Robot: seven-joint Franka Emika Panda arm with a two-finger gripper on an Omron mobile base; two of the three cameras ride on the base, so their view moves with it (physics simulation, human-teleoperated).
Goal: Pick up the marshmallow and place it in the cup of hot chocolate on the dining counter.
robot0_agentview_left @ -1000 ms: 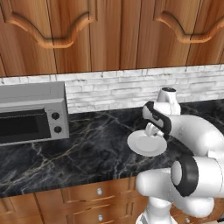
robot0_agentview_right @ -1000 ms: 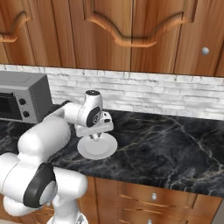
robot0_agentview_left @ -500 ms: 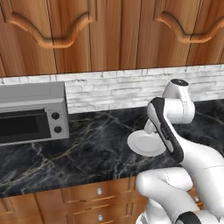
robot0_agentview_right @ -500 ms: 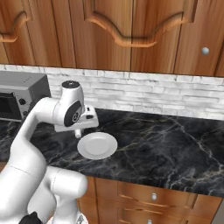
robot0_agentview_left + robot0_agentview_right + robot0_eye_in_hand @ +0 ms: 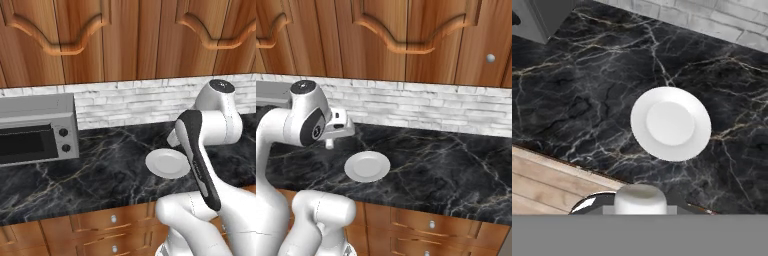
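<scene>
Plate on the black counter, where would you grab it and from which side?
Probably take the plate by its rim, from above, one finger inside, one outside: it lies flat on the counter, likely too wide to span, with a thin raised edge.

glossy marble worktop (image 5: 100, 175), smooth plate (image 5: 167, 163)

Hand (image 5: 330, 144) closed on the marshmallow, raised, pointing down

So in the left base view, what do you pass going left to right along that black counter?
Grey toaster oven with two knobs → bare stretch of black marble worktop → round flat white plate → the robot's white arm.
</scene>
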